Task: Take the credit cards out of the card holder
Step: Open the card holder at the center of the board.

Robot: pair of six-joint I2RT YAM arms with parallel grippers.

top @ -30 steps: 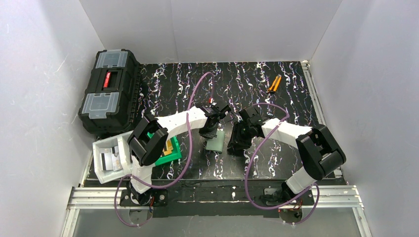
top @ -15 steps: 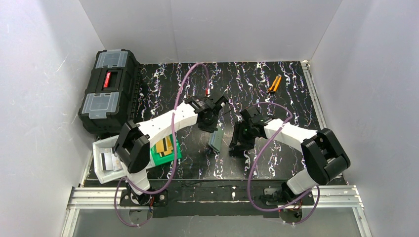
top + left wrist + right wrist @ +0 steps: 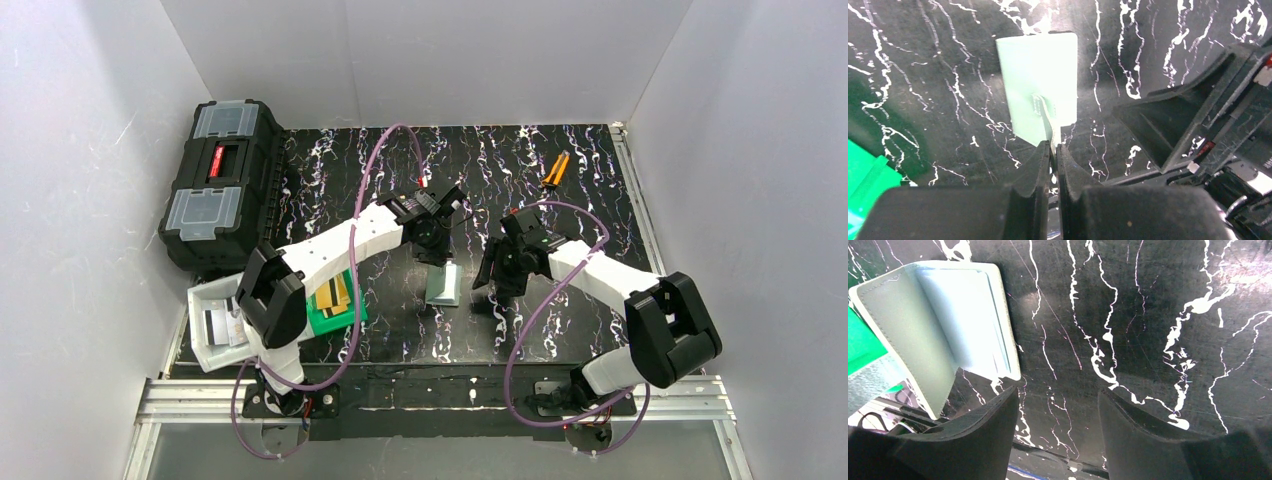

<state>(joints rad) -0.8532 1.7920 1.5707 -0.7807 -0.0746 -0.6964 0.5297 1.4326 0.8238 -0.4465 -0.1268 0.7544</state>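
1. Pinching the card holder (image 3: 443, 287) from its 12 o'clock edge, the left gripper (image 3: 436, 262) holds it; gold credit cards (image 3: 333, 296) lie in the green bin (image 3: 350, 318) at its 9 o'clock.
2. Left wrist: its fingers are pressed together on the holder's edge.
3. Right wrist: the right gripper (image 3: 1058, 395) is spread and empty at the holder's 3 o'clock. The pockets in view look bare, so the task seems nearly finished.

Far out to the left of my left gripper (image 3: 436, 264), and beyond it, sits a black toolbox (image 3: 222, 183) with clear lid compartments. Nearer me on that side stand a green bin (image 3: 345, 322) and, further left, a white bin (image 3: 197, 330). Beyond my right gripper (image 3: 497, 288), an orange-handled tool (image 3: 555, 170) lies on the black marbled mat (image 3: 600, 210).
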